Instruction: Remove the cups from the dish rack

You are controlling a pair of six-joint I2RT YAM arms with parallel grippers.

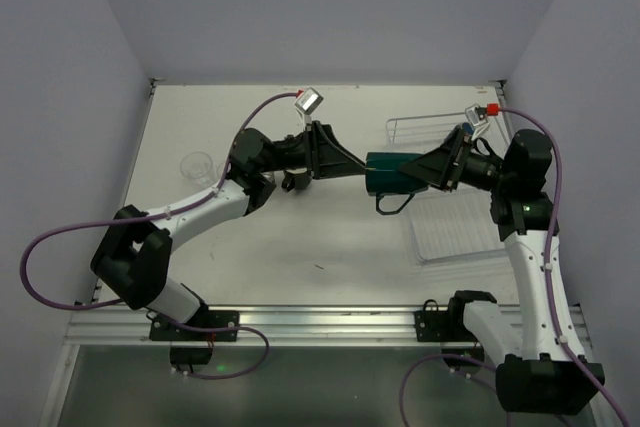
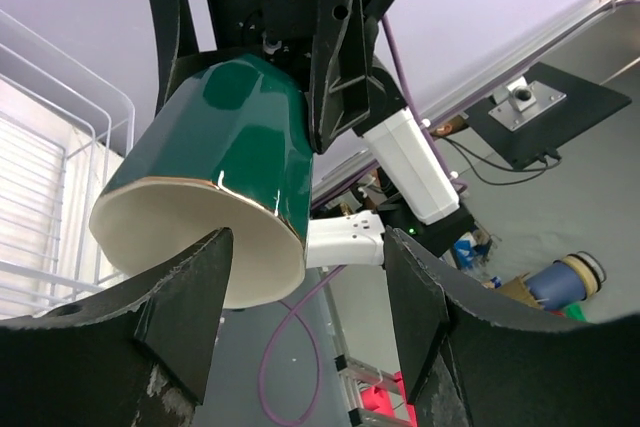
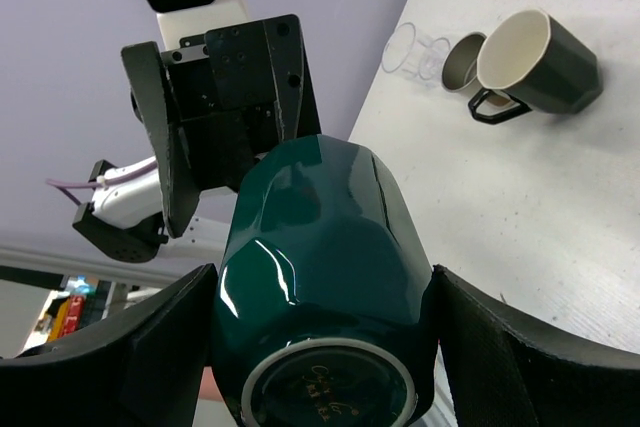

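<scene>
Spanning white table (image 1: 320, 242) | lilac walls (image 1: 330, 7) | dish rack (image 1: 455, 232) right | teal mug (image 1: 392, 172) aloft

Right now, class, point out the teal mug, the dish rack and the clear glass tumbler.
teal mug (image 1: 392, 173), top view, on its side wall.
dish rack (image 1: 455, 232), top view, on its clear tray base.
glass tumbler (image 1: 196, 165), top view, on its clear body.
</scene>
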